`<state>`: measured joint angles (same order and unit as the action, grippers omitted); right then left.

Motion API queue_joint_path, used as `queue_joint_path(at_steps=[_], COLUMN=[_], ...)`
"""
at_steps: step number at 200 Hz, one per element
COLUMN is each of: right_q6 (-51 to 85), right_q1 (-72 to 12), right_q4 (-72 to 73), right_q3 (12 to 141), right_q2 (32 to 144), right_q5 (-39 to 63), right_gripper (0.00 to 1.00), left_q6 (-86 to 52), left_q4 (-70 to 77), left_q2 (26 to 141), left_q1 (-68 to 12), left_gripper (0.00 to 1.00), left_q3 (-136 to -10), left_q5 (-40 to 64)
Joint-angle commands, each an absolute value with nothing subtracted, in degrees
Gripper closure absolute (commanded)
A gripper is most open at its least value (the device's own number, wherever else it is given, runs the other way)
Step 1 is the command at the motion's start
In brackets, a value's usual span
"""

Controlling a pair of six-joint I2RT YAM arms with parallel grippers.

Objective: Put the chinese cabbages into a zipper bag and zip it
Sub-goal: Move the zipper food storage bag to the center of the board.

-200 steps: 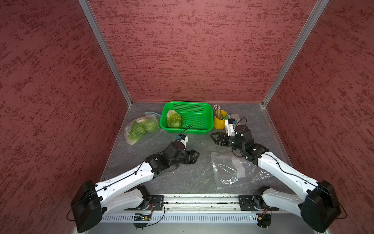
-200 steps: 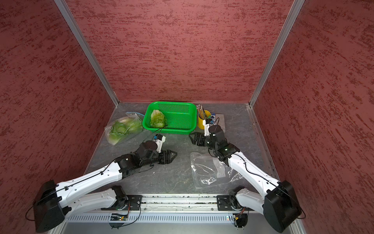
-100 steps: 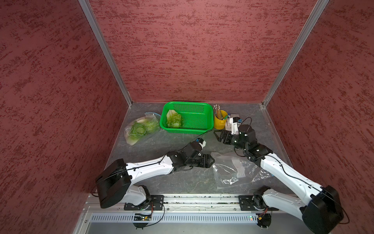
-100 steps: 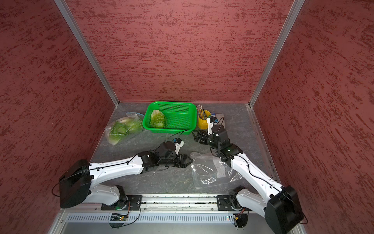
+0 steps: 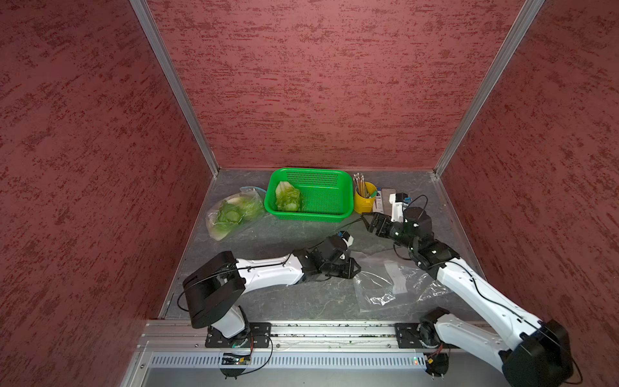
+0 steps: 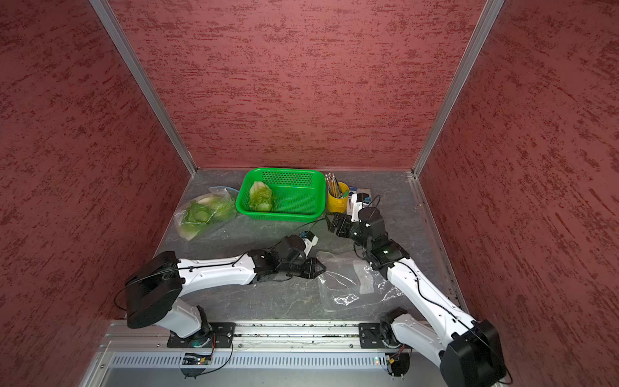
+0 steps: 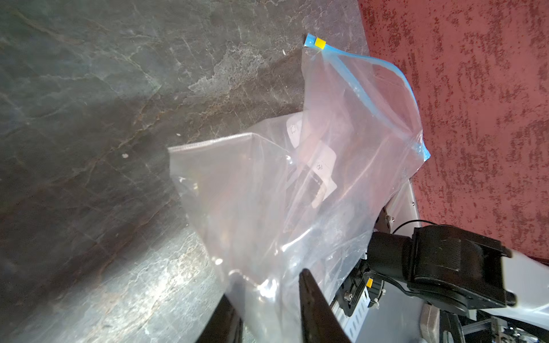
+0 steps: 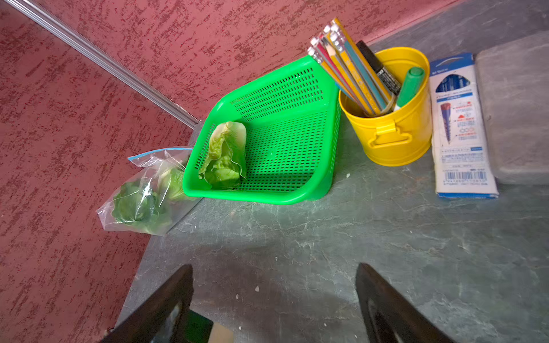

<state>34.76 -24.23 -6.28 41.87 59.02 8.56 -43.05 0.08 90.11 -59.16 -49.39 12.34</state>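
Clear plastic: the filled zipper bag [image 5: 217, 231], far left, holds two chinese cabbages [image 5: 231, 216]. Just beside it, a third cabbage [image 5: 288, 201] lies in the green basket [image 5: 311, 217]. Centre: the left gripper [image 5: 356, 268], jaws narrowed with the film of an empty zipper bag [image 5: 395, 284] between them; a firm pinch cannot be confirmed. The right gripper [image 8: 274, 267] stands wide apart, holding nothing, near the yellow pencil cup [image 5: 364, 204].
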Motion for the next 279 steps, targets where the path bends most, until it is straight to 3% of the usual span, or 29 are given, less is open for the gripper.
queue_joint_path(at_steps=[1,16,41,88,148,189,209,222,238,279], right_q6=[35.4,35.3,34.8,34.0,34.4,35.8,35.7,35.7,35.4,35.2], right_q1=[-23.8,-23.5,-23.3,-22.8,-22.3,-22.1,-21.9,-21.5,-20.9,-16.8], right_q4=[-5.1,-5.2,-5.7,-6.2,-5.2,-3.4,-3.0,-3.1,-3.2,-5.0], right_q3=[41.6,41.7,42.3,43.5,43.8,42.7,41.8,41.5,41.1,40.8], right_q2=[58.4,58.4,58.4,58.9,60.2,61.8,61.6,61.7,61.5,61.1], right_q5=[8.4,8.6,9.0,9.6,10.9,11.9,11.6,11.6,11.9,13.2], right_gripper=[0.12,0.12,0.12,0.12,0.11,0.12,0.11,0.11,0.12,0.12], left_q6=[-43.3,-43.0,-41.7,-38.1,-34.2,-27.8,-27.4,-27.4,-27.5,-31.0], left_q4=[0.0,0.0,-3.3,-18.6,-32.3,-36.9,-38.7,-39.4,-41.0,-43.6], left_q2=[89.8,89.1,86.6,77.1,61.0,60.8,59.8,58.5,57.5,57.1], left_q1=[-59.1,-59.1,-58.6,-54.3,-37.6,-27.7,-26.2,-26.6,-27.4,-36.7], left_gripper=[0.75,0.84,0.89,0.94,0.94,0.88,0.7,0.56,0.48,0.46], left_q3=[-49.5,-49.0,-48.3,-46.1,-40.0,-40.8,-42.8,-44.7,-47.1,-51.9], left_q5=[8.9,8.6,7.4,6.3,9.0,9.4,8.2,8.3,7.4,-2.0])
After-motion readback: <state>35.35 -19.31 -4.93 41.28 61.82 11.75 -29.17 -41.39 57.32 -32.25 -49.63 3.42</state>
